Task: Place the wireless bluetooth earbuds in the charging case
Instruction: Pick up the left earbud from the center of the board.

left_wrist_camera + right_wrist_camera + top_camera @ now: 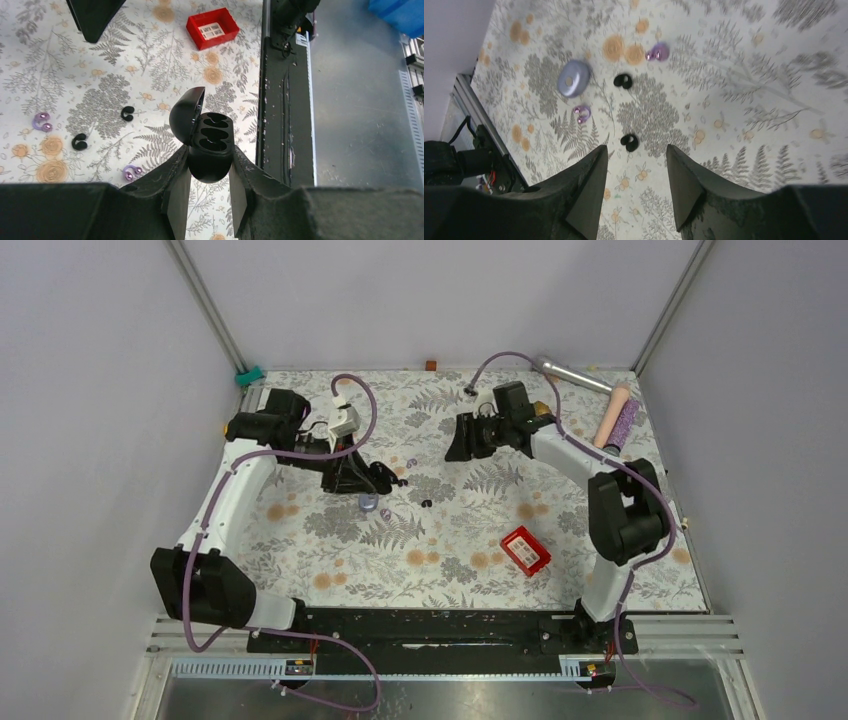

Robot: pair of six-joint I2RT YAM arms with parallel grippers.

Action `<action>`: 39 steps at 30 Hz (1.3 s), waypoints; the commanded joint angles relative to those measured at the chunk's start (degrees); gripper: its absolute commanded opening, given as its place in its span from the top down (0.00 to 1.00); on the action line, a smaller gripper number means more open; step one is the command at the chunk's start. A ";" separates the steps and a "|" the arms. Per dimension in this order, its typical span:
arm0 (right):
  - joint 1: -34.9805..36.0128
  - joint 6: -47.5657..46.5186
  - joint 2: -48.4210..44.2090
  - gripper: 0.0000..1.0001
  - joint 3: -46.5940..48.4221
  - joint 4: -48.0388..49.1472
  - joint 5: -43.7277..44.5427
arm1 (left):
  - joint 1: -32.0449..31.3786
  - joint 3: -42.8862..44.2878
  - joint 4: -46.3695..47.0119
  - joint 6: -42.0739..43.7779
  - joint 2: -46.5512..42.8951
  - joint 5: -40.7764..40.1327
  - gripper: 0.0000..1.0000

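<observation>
Currently the black charging case [214, 131] is clamped by its lower body in the left gripper [210, 172], lid swung up, both wells seen empty. Purple earbuds [582, 113] and black ones are scattered on the floral cloth [744, 100] between the arms; light, glossy and rounded, they are judged prone to slip unless pinched across the broad body. The right gripper [636, 155] is held apart and empty over bare cloth.

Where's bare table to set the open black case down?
Free for the black case: the near stretch between the left arm and the red bin. Crowded: around the purple case, earbuds scattered.
</observation>
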 commanded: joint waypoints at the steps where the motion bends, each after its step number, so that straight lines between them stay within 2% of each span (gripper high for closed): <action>1: 3.86 1.30 3.33 0.50 2.09 -4.56 -3.04 | 0.75 2.89 -12.65 14.34 1.05 2.25 1.00; 6: 5.53 3.98 8.53 0.58 4.20 -6.56 -5.26 | 1.31 3.97 -24.10 25.08 3.51 1.36 1.00; 11: 7.13 4.87 11.18 0.58 5.68 -7.02 -4.53 | 1.89 1.42 -24.25 26.68 1.54 2.59 1.00; 17: 9.02 4.87 12.80 0.59 6.67 -8.18 -1.98 | 2.62 -2.02 -18.65 22.20 -0.84 3.51 1.00; 20: 9.39 4.96 14.04 0.63 7.37 -8.92 -1.30 | 3.08 -3.11 -16.57 20.68 -1.60 3.67 1.00; 23: 9.60 5.23 15.01 0.66 7.70 -8.94 -0.28 | 4.11 -3.48 -16.16 20.57 -2.08 4.63 1.00; 32: 10.11 5.64 16.74 0.66 8.24 -9.07 4.20 | 6.33 -4.87 -16.09 21.81 -3.42 5.95 1.00; 39: 10.94 5.96 18.31 0.65 9.21 -9.52 4.42 | 7.07 -5.41 -16.15 22.36 -3.68 6.53 1.00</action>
